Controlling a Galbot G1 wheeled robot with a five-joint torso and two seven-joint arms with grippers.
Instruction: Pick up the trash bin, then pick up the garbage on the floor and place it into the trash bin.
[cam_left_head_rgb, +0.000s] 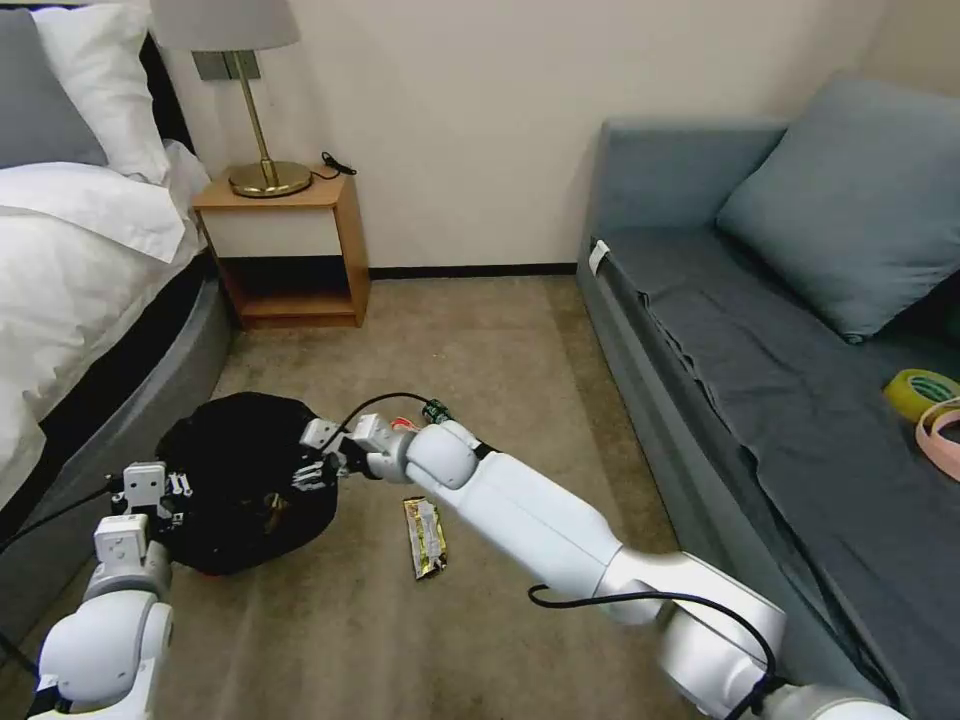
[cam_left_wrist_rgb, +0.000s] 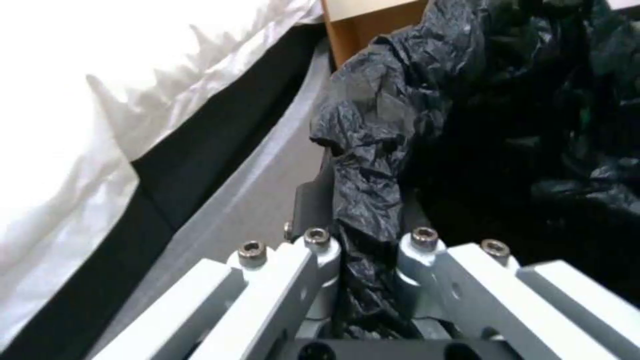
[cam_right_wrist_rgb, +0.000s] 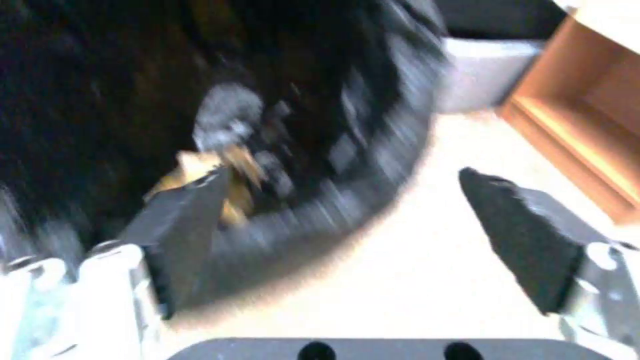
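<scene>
In the head view, the left end effector holds the trash bin by its left rim, the bin sitting low between the bed and the open carpet, while the right end effector hovers at the bin's right rim over its mouth. A gold-green snack wrapper lies on the floor just beside the right forearm, and a small bottle with something red shows behind the right wrist, so garbage remains to collect. A nightstand with a lamp stands beyond, a sofa to the right carries tape rolls. In the left wrist view, the left end effector is pressed together on a fold of the black bag at the rim; the risk I judge here is that it grips mostly liner, which could slide off the plastic and let the bin sag or tip. In the right wrist view, the right end effector is spread wide and empty, one finger over the bin's mouth, where brownish-gold litter lies inside. Swinging back for the wrapper, it could snag the bag's edge or knock the bin; the bed and sofa hem in the space.
</scene>
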